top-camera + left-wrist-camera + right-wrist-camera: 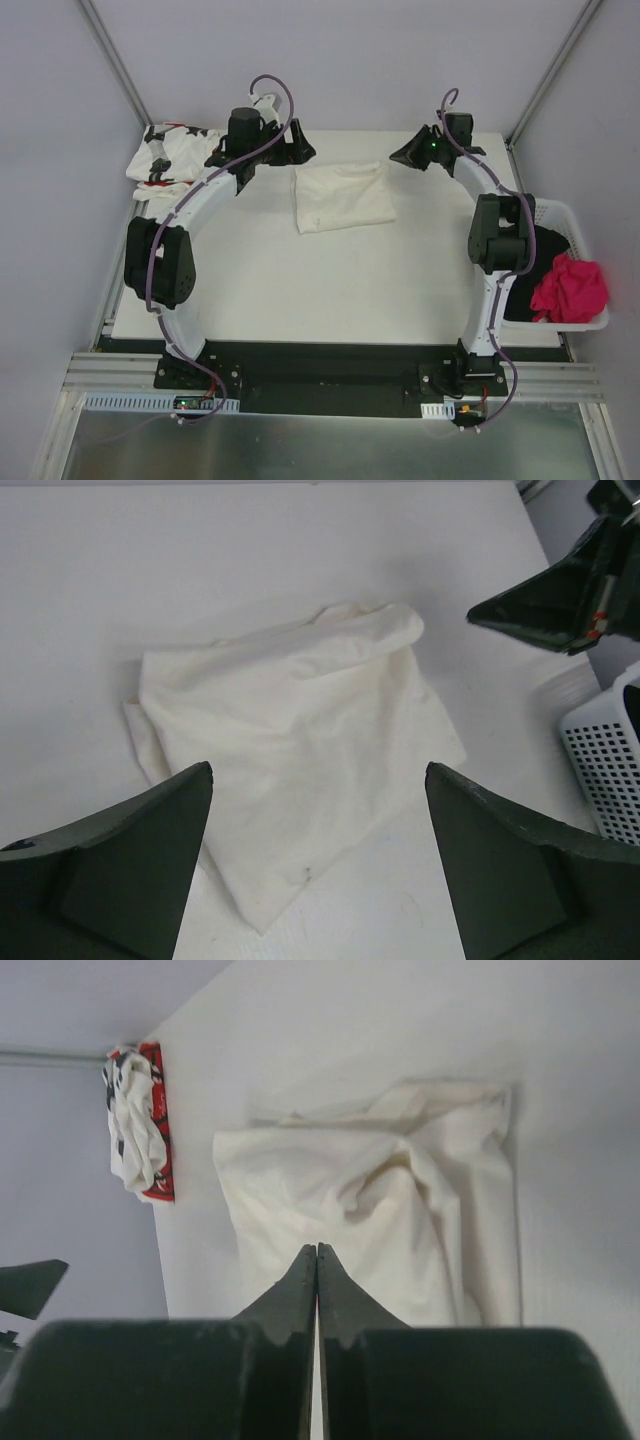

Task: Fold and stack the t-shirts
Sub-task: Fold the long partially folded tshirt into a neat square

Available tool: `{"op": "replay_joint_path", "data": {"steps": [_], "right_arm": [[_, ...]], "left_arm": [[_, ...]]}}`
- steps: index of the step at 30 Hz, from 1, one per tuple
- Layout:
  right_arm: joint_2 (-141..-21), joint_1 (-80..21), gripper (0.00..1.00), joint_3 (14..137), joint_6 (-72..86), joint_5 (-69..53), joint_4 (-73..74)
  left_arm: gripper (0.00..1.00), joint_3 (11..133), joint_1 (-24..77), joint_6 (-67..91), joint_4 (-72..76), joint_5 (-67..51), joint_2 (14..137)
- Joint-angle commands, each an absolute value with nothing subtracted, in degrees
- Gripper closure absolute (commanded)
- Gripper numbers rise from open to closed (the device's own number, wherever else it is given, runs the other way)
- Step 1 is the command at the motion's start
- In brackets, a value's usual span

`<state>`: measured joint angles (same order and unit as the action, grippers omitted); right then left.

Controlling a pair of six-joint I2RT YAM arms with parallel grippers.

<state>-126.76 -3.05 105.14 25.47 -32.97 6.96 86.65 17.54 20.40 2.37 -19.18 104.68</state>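
Left tool point(318, 772) wide apart, empty, right tool point(317, 1250) closed on nothing, cream t-shirt point(343, 197) near both

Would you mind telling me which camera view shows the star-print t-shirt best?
The top external view: the star-print t-shirt lies folded at the far left corner of the table, almost wholly visible. The right wrist view shows it small and distant at the picture's left edge. The left wrist view does not show it.
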Motion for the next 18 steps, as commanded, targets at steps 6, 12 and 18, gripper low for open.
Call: {"op": "replay_joint_path", "data": {"steps": [6,12,18], "right_arm": [[-116.8,-13.9,0.99,88.9,28.1,-33.5,-2.4],[-123.5,-15.8,0.99,93.1,31.5,-35.6,-4.9],[-132.8,-14.9,0.99,103.9,34.0,-37.8,-4.5]], "left_arm": [[0.15,80.9,21.4,26.7,13.5,-27.9,109.0],[0.15,79.8,21.4,31.5,19.8,-30.2,113.9],[0.16,83.3,21.4,32.5,20.1,-30.1,118.7]]}}
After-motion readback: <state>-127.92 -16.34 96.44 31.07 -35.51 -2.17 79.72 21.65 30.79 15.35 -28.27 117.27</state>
